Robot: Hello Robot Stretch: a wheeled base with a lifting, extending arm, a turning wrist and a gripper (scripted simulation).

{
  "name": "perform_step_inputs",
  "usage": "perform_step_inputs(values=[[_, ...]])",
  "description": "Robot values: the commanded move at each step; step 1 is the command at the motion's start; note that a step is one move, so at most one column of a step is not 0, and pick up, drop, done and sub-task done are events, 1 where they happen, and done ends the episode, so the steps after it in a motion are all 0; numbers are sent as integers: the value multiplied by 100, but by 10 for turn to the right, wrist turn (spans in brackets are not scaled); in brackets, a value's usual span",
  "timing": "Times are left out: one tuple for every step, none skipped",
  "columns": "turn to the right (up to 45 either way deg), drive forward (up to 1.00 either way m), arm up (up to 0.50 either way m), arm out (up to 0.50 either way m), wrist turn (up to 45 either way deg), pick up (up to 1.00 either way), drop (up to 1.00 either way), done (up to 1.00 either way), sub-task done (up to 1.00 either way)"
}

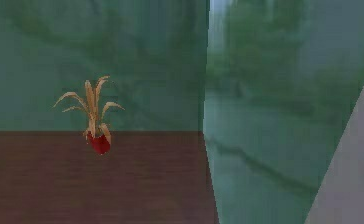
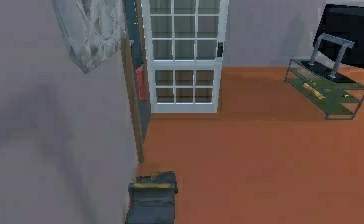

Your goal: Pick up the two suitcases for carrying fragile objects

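in the forward view, the left and middle of the frame are a teal-green wall above a dark reddish-brown floor. left of centre, where wall meets floor, stands a small plant with tan, drooping leaves in a red pot. just right of centre an upright wall edge runs the height of the frame, and beyond it a paler green surface fills the right. a pale grey slab cuts across the lower right corner

in the arm side view, a grey wall takes up the left third of the frame, with a crumpled grey-white piece hanging on it at the upper left. at the bottom, just left of centre, a dark part of the robot's own arm with a yellowish strip across its top reaches in from the bottom edge, just beside the end of the grey wall. above it a brown door frame rises with a small red thing on it. right of that, at upper centre, is a white door with many glass panes. at the upper right a dark television stands on a low green stand

the gripper's state cannot be told
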Motion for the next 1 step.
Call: perform_step_inputs(values=[[0, 0, 8, 0, 0, 0, 0, 0, 0]])
